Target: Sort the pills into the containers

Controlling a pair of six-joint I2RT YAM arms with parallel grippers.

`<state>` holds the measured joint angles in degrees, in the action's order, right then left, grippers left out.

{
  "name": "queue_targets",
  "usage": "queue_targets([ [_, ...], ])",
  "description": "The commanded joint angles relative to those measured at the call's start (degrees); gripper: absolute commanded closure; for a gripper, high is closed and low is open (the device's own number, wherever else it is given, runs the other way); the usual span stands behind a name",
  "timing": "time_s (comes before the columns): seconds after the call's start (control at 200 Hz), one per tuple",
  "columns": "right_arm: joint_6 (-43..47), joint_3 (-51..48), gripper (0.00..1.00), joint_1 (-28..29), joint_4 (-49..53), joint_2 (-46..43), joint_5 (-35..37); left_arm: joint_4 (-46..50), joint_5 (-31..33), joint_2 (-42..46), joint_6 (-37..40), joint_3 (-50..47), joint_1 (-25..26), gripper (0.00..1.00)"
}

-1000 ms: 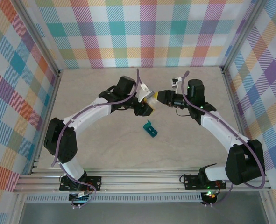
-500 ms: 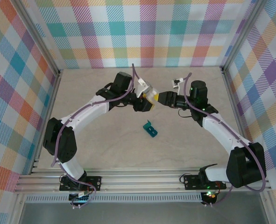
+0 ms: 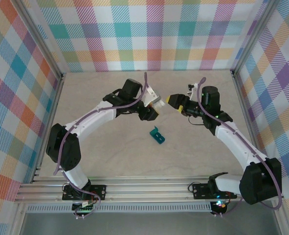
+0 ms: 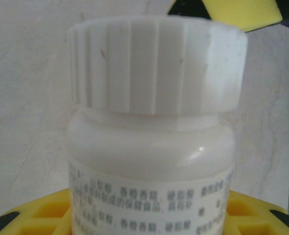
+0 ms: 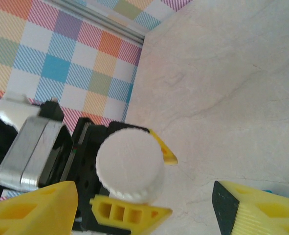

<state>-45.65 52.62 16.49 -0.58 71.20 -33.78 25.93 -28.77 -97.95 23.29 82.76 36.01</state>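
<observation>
My left gripper (image 3: 152, 106) is shut on a small white bottle (image 3: 157, 102) and holds it above the middle of the table. In the left wrist view the bottle (image 4: 151, 161), with its ribbed white cap (image 4: 156, 63) on, sits between my yellow fingers (image 4: 34, 215). My right gripper (image 3: 175, 101) stands open just right of the cap, not touching it. From the right wrist the cap (image 5: 129, 164) faces me between my spread fingers (image 5: 34, 210). The teal container (image 3: 157, 135) lies on the table in front of both grippers. The pills are hidden.
The beige table (image 3: 110, 156) is walled by checkered panels on three sides, with metal posts at the back corners (image 3: 61, 73). A metal rail (image 3: 144, 188) runs along the near edge by the arm bases.
My right gripper has opened, let go of the bottle's cap and drawn back to the right. The left gripper still holds the bottle, nearly in the same place.
</observation>
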Motion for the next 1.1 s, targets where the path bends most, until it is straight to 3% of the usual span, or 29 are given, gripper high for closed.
queue_targets([
  [0.0, -2.4, 1.9, 0.28, -0.1, -1.3, 1.5, 0.3, 2.0, 0.8, -0.9, 2.1, 2.5, 1.1, 1.00],
  [1.095, -3.9, -0.2, 0.42, 0.1, -5.0, 3.7, -4.8, 1.2, -0.2, -4.8, 0.7, 6.6, 3.1, 1.00],
])
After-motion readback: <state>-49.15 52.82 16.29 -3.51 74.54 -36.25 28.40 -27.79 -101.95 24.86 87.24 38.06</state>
